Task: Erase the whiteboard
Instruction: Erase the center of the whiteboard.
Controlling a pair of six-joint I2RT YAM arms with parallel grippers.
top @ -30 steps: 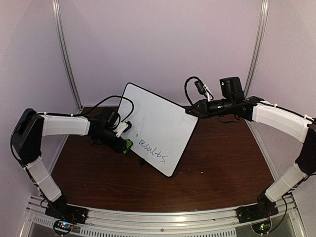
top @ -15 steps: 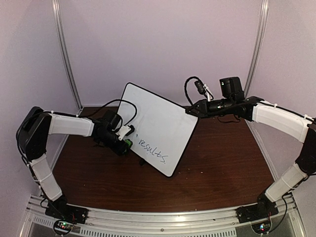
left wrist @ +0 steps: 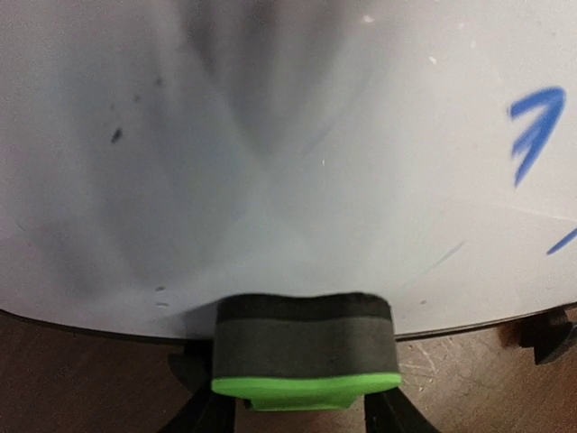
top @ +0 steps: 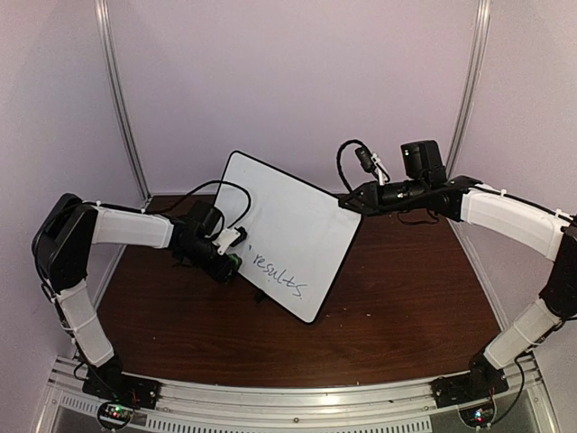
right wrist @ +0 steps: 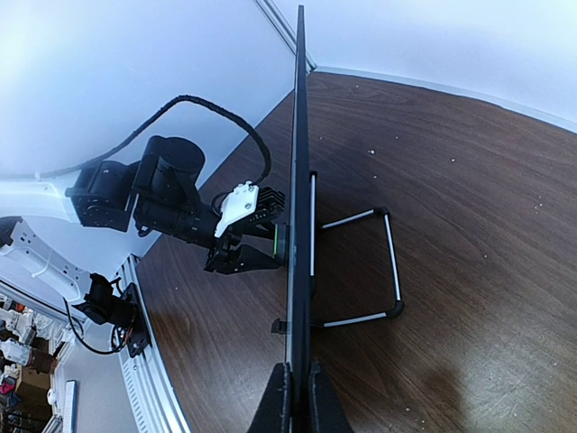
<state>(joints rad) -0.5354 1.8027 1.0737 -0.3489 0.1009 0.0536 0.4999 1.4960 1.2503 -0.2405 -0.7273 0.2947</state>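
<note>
Left claw (top: 231, 262) presses eraser (left wrist: 306, 347) against whiteboard (top: 288, 216); right claw (right wrist: 297, 372) pinches its edge.

1. The table (top: 406, 307) has a dark brown wood-grain top, with pale walls on its left, far and right sides.
2. A whiteboard (top: 288, 225) stands on it, left of centre and nearly upright.
3. On the board's far side, its wire stand (right wrist: 391, 262) rests on the wood.
4. Small pale specks (right wrist: 371, 152) dot the surface.
</note>
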